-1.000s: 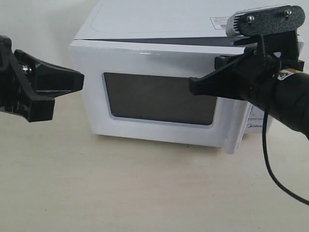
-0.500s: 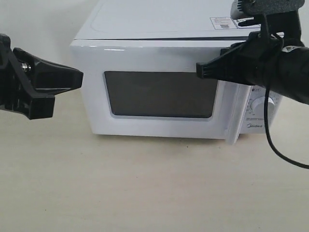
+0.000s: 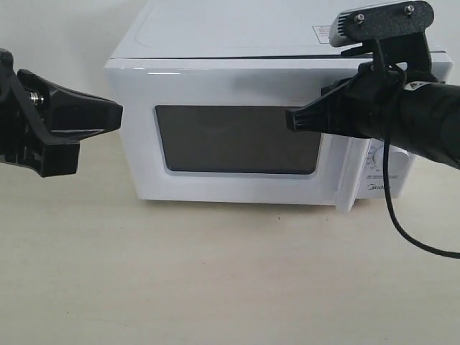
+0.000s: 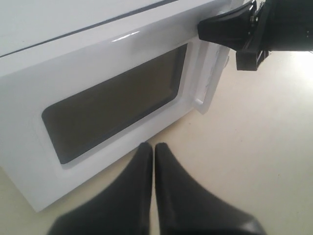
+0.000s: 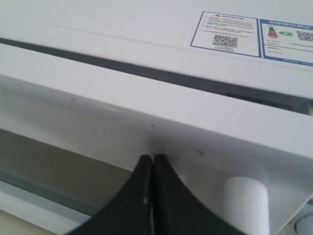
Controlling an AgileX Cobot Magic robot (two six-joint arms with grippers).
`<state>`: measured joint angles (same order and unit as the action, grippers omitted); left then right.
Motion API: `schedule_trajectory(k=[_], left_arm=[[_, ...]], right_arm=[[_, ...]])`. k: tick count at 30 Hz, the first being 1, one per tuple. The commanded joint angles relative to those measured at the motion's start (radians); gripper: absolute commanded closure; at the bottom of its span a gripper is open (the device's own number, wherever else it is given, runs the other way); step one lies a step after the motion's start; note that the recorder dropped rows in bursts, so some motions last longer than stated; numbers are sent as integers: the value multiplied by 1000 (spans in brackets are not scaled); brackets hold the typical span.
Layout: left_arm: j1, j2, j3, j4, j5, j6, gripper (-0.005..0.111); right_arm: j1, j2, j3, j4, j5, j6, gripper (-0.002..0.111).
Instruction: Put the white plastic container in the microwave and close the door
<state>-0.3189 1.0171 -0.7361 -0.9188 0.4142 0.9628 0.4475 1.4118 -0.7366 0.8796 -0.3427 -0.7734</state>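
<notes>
Apparently almost shut, the door [image 3: 230,138] faces forward, long axis horizontal.

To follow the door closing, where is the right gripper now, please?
In the exterior view, the shut right gripper sits right of centre, its tip in front of the door, near the handle.

The large white boxy microwave [image 3: 237,36] occupies the middle of the pale table [image 3: 215,287]. Its white door with dark rectangular window [image 3: 215,86] covers the cavity front and blocks entry. The right claw [image 3: 290,121] and its black arm [image 3: 417,122] stand before the door's upper right corner, above the vertical white bar handle [image 3: 350,180]. A black cable [image 3: 392,215] hangs beside the handle. The left claw [image 3: 117,115] sits left of the microwave, apart from it. The table strip before the door is open for passage.
</notes>
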Motion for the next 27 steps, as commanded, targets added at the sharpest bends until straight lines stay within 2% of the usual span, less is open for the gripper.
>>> schedule_trajectory(k=[1,14,18,27], left_arm=[[-5,-3,7,-8,-8,-6,103],[-5,-3,7,-8,-8,-6,103],[-5,-3,7,-8,-8,-6,103],[-5,-3,7,-6,-31,-2,103]], right_arm=[[-13,6,-33,6,-90,-2,109],[-52,10,-50,8,-94,-27,109],[-48,-13,-52,29,21,-45,109],[112,-256,170,63,-53,-47,109]])
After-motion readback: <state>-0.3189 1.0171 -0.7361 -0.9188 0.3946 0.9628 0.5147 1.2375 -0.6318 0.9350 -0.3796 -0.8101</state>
